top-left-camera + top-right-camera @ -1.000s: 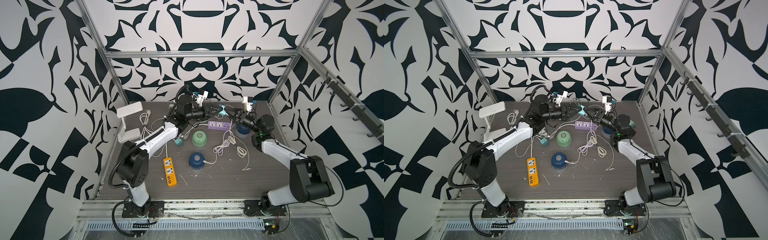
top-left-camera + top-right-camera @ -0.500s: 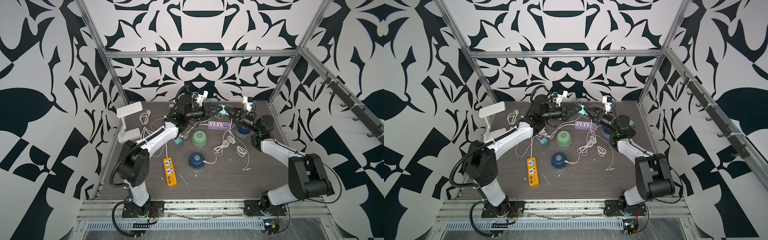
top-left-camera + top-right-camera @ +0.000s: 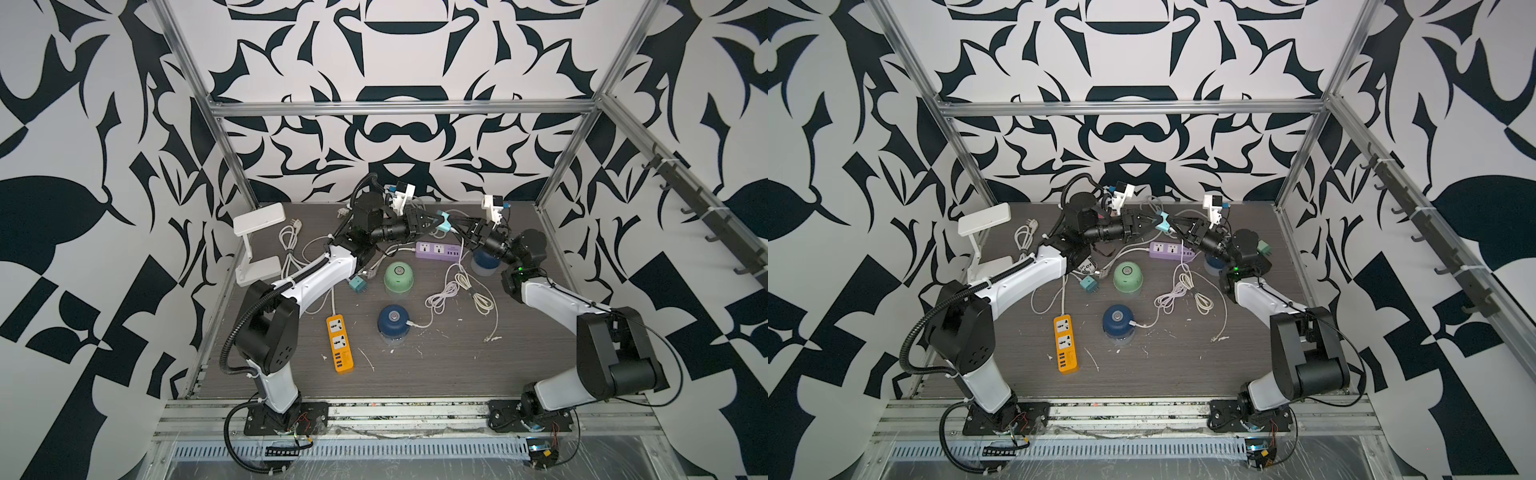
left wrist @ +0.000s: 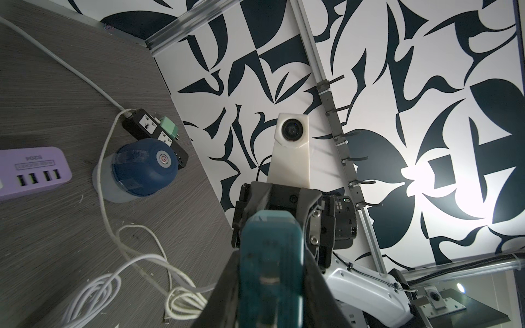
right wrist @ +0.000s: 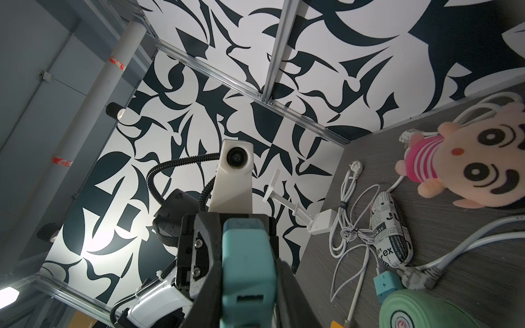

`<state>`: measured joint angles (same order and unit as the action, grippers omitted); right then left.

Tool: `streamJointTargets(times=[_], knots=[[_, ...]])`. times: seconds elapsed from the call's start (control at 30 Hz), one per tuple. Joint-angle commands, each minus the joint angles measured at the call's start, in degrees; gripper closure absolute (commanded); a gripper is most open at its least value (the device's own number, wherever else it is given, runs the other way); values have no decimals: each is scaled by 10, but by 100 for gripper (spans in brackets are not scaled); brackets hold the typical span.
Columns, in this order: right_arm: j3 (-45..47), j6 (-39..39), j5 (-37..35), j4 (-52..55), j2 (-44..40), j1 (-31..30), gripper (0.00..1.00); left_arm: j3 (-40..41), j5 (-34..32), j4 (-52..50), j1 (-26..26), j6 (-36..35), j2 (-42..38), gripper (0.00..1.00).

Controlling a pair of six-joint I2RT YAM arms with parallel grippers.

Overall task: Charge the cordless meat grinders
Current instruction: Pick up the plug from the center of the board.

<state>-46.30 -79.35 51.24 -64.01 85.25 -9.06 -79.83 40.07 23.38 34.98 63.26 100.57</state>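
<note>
Our left claw (image 3: 432,220) and right claw (image 3: 456,225) meet nose to nose above the back of the table (image 3: 457,365). Each is clamped on one end of a single teal plug adapter (image 3: 443,219), which hangs clear of the table between them. In both wrist views the adapter fills the foreground between dark fingers, so we cannot make out its prongs.

Just in front of the claws lies the purple power strip (image 3: 439,250). The rear dark blue grinder (image 3: 482,266) stands upright by the strip's right end, half covered by the right arm in both top views. Only the left wrist view shows it whole, close against the black power strip (image 4: 153,132), on which a green adapter (image 4: 169,130) lies. We cannot find that black strip in the top views.

The mint green grinder (image 3: 398,277) stands upright near the middle of the table and is cut off at the edge of the right wrist view. The front dark blue grinder (image 3: 392,322) stands nearer the table's front edge, with a white cable (image 3: 432,305) plugged into its side and the orange power strip (image 3: 340,344) just beside it. A plush doll (image 5: 468,159) shows plainly only in the right wrist view.

Against the frames from a second and half a second back, both claws keep the same spot and the same hold, and nothing on the table has moved.
</note>
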Motion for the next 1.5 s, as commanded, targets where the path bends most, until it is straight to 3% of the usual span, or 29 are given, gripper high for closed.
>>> streamJointTargets(times=[0.0,0.5,0.87,0.9,0.97,1.17,1.3,1.47], knots=[[-3,17,-12,-32,-29,9,100,12,3,5,-2,3,-19,71],[-4,15,-11,-30,-33,18,100,17,7,9,-3,6,-20,64],[-4,7,7,-27,-32,21,100,15,15,35,-3,19,-12,89],[-4,6,9,-25,-31,21,95,15,16,37,-2,19,-11,92],[0,3,9,-25,-31,21,75,16,13,41,-3,20,-10,95],[14,3,5,-34,-37,15,38,21,4,48,-3,23,-9,100],[12,5,5,-32,-37,5,37,25,0,56,-3,27,-8,100],[12,9,3,-31,-29,-8,48,25,-2,62,-3,31,-8,100]])
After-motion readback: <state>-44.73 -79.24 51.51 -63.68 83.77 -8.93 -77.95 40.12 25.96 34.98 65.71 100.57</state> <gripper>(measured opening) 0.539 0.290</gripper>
